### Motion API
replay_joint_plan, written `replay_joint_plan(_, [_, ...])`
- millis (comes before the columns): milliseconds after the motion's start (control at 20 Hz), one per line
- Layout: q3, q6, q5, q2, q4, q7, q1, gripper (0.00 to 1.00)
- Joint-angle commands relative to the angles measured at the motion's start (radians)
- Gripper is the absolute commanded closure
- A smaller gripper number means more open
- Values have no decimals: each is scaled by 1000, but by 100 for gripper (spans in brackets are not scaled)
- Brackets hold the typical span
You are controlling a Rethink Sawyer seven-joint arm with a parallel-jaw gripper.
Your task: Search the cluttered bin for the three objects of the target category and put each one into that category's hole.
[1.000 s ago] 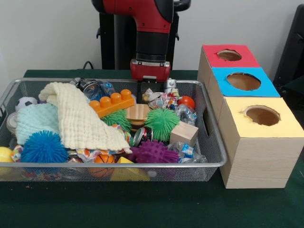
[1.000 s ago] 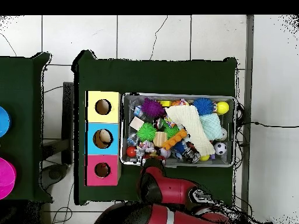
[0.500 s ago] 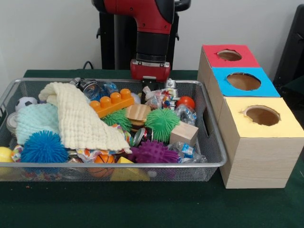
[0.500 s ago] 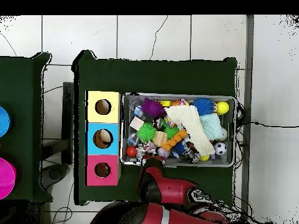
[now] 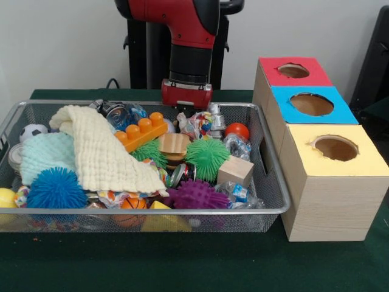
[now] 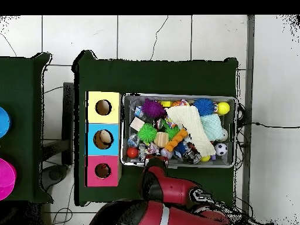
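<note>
So, going left to right in the front view: wire-mesh bin (image 5: 275,182) packed full, with a yellow ball (image 5: 6,198) and a soccer ball (image 5: 31,131) at the left end, then a mint knitted cloth (image 5: 44,153), a blue spiky ball (image 5: 56,188) and a cream knitted cloth (image 5: 103,155) draped over the pile. Next, an orange toy brick (image 5: 144,131), a round wooden piece (image 5: 174,146), a green spiky ball (image 5: 208,158), a purple spiky ball (image 5: 196,194), a wooden cube (image 5: 235,170) and a red ball (image 5: 238,130). Gripper (image 5: 186,100) hanging over the bin's far edge near the middle, fingers down in the clutter; can't tell how far open the fingers are or whether anything is in them. No clear sight of any soft animal toy in that mess. Right of the bin, beside it, three boxes in a row, and the red-topped one's hole (image 5: 293,70) sits farthest back, behind the blue-topped box (image 5: 310,115) and the yellow-topped box (image 5: 331,182).
</note>
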Motion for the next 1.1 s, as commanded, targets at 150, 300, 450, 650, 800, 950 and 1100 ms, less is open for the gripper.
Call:
replay_joint_plan(150, [32,373,18,-38,-63,45,-45,100])
replay_joint_plan(300, [90,443,6,-138,-54,36,-57,100])
replay_joint_plan(450, [164,481,-15,-229,-66,22,-75,100])
replay_joint_plan(650, [231,432,-75,-303,-80,19,-102,100])
replay_joint_plan(800, [249,415,-107,-324,-95,17,-110,100])
replay_joint_plan(950, [272,363,-152,-330,-111,28,-126,100])
replay_joint_plan(1100, [270,324,-190,-330,-129,38,-121,100])
